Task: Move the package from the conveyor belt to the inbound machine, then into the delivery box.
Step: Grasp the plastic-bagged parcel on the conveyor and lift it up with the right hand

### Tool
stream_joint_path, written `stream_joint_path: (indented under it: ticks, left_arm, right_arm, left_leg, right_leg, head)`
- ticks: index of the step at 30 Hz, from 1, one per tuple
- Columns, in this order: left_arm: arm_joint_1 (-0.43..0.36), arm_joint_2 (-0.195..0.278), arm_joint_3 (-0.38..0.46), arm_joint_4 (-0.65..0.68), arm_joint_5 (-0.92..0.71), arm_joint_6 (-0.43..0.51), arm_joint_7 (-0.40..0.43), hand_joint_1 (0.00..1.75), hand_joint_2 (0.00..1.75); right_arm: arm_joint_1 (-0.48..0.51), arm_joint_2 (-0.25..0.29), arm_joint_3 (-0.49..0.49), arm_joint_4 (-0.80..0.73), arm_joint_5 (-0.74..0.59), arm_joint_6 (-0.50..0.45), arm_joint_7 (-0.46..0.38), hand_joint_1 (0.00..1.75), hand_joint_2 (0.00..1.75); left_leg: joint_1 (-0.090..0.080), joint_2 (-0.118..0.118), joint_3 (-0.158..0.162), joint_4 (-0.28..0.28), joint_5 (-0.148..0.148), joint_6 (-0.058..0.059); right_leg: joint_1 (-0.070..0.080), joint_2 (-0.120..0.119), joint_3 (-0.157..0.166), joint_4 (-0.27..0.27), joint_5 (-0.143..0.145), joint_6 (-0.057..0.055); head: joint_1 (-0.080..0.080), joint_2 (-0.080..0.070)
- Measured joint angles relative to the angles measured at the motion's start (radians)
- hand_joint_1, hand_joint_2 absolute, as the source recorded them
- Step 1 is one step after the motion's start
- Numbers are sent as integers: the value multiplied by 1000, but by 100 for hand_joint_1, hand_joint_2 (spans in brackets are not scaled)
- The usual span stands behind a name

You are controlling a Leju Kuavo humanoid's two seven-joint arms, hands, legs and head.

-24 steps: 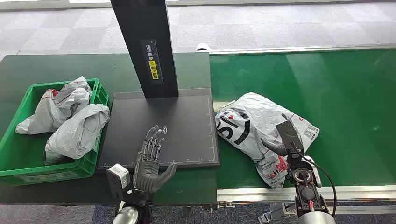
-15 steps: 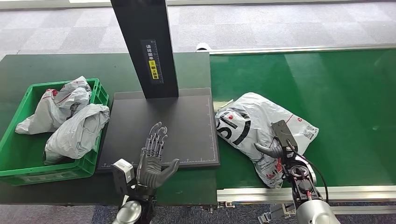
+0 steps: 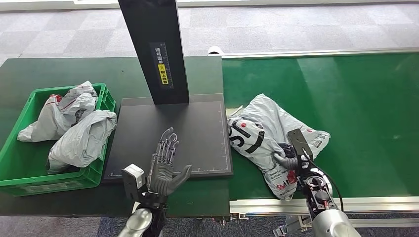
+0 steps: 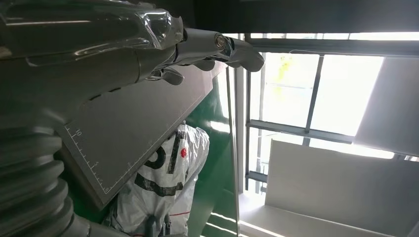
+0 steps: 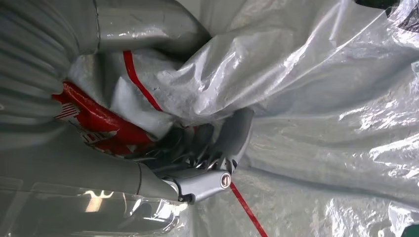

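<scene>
Gripping a bunched fold of the package [image 3: 264,140], the right hand [image 3: 291,157] has its fingers [image 5: 232,136] curled into the grey plastic film, as the right wrist view shows close up; the package lies on the green conveyor belt [image 3: 356,98], its left edge just beside the dark plate of the inbound machine [image 3: 173,133]; the left hand [image 3: 165,170] hovers over the near edge of that plate, fingers spread and holding nothing. The package looks a soft, limp mailer bag, probably light; its glossy skin could slip, so a gathered fold near the body is a sounder hold than a loose corner; it will likely sag and swing when lifted, and its contents cannot be judged. By count: one package on the belt; two similar grey bags [image 3: 79,133] already lying in the one green delivery box [image 3: 59,180] at the left; one inbound machine with a single black upright post [image 3: 153,49]; two robot hands.
</scene>
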State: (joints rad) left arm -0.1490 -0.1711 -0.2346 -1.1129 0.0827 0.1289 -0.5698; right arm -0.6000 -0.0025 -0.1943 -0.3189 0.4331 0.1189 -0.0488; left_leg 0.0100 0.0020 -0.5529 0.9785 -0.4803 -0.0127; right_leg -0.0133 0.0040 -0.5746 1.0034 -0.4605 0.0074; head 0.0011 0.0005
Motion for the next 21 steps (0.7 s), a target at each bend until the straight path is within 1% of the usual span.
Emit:
stream_joint_path:
  ticks: [5, 8, 10, 11, 12, 16, 21]
  left_arm:
    - [12, 2, 1, 1, 1, 14, 2, 0, 175]
    - [16, 2, 2, 0, -2, 25, 2, 0, 175]
    - [22, 2, 5, -5, -6, 31, 2, 0, 175]
    - [26, 2, 7, -8, -9, 34, 2, 0, 175]
    - [30, 2, 10, -11, -11, 36, 2, 0, 175]
    - [42, 2, 20, -20, -16, 39, 2, 0, 175]
    - [46, 2, 26, -26, -19, 39, 2, 0, 175]
  right_arm:
    - [2, 19, -49, 0, -64, -61, -106, 175, 175]
    - [2, 32, -74, -21, -106, -95, -220, 175, 175]
    - [7, 45, -86, -76, -149, -133, -320, 175, 175]
    - [15, 53, -89, -120, -176, -150, -357, 175, 175]
    - [27, 62, -90, -175, -203, -163, -377, 175, 175]
    - [80, 90, -84, -379, -259, -179, -364, 175, 175]
    - [118, 103, -80, -498, -279, -188, -368, 175, 175]
  left_leg:
    - [0, 0, -1, 0, 0, 0]
    - [0, -1, -2, 0, 0, 0]
    - [0, -1, -2, 0, 0, 0]
    - [0, -1, -2, 0, 0, 0]
    - [0, -1, -2, 0, 0, 0]
    - [0, -1, -3, 0, 0, 0]
    - [0, -1, -4, 0, 0, 0]
  right_leg:
    - [0, 0, 0, 0, 0, 0]
    - [0, -1, -1, 0, 0, 0]
    - [0, -1, -1, 0, 0, 0]
    - [0, -1, -1, 0, 0, 0]
    - [0, -1, -2, 0, 0, 0]
    - [0, -2, -3, 0, 0, 0]
    - [0, -2, -3, 0, 0, 0]
  head:
    - [0, 0]
    - [0, 0]
    - [0, 0]
    - [0, 0]
    - [0, 0]
    - [0, 0]
    - [0, 0]
